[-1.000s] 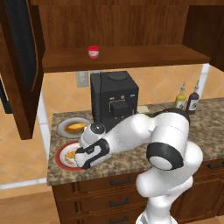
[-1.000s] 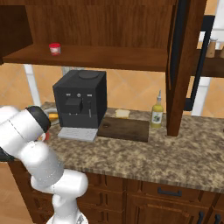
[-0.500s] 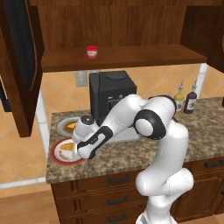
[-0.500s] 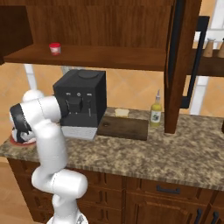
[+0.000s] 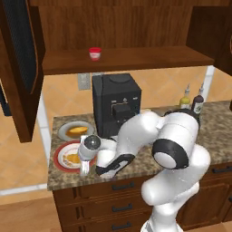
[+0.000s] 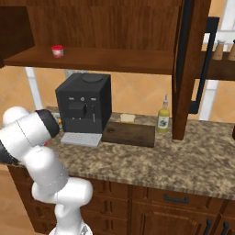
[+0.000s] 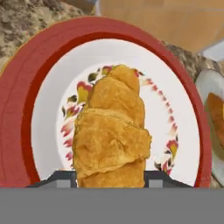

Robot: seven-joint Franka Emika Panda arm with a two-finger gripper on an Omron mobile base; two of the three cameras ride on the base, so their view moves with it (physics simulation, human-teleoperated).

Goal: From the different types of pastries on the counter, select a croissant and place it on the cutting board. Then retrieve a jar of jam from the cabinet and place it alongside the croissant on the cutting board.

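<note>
Speckled granite counter carried a red-rimmed plate near its left end, and the croissant lay on that plate. On either side of the pastry's near end stood the gripper, jaws drawn in against it. On the cabinet shelf above sat the jar of jam, while the cutting board lay right of the coffee machine.

Speckled granite counter bearing: black coffee machine at centre; red-rimmed plate at its 8 o'clock, grey plate at 9 o'clock; dark cutting board at the machine's 3 o'clock in the right base view; bottles beyond. Cabinet shelf at 12 o'clock carries the red-lidded jar.
</note>
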